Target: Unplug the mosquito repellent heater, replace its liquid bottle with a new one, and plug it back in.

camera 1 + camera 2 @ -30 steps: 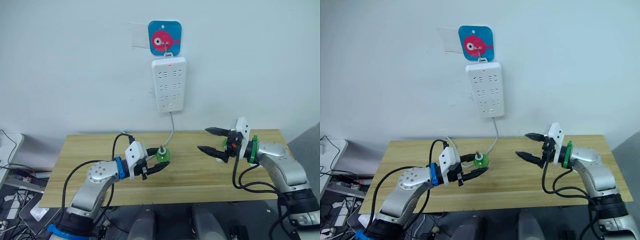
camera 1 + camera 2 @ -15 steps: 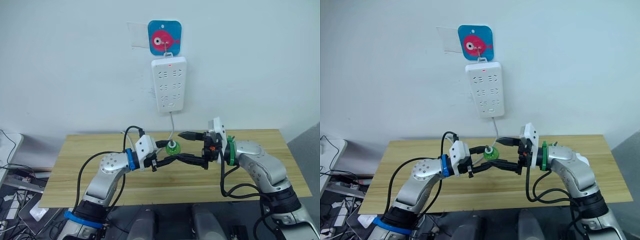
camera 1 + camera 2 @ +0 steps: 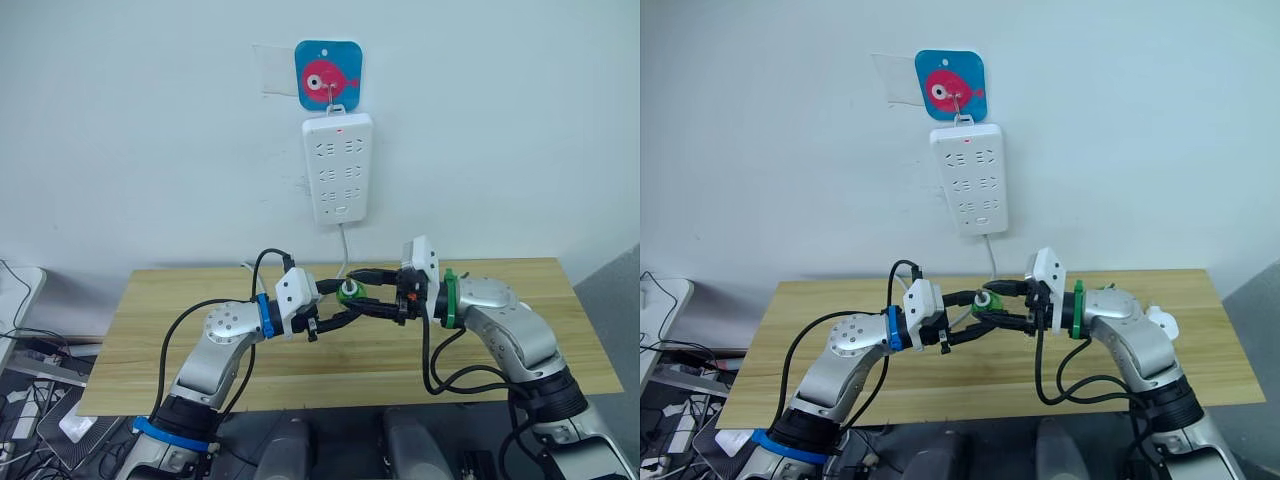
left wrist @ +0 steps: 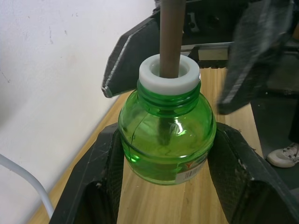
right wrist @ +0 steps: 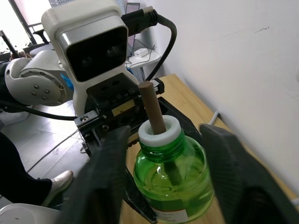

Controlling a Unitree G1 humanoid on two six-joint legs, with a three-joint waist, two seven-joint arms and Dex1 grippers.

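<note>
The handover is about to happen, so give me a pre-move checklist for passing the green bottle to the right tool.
1. Left tool grips the bottle: ok, its fingers press both sides of the green body.
2. Bottle upright: ok, the wick points up through the white collar.
3. Right tool lined up: ok, its fingers sit on either side of the bottle's upper part.
4. Right tool closed on the bottle: not ok, it is open, with gaps at both fingers.
5. Power strip sockets free: ok, nothing is plugged in.
6. Liquid level in the bottle: cannot tell.
</note>
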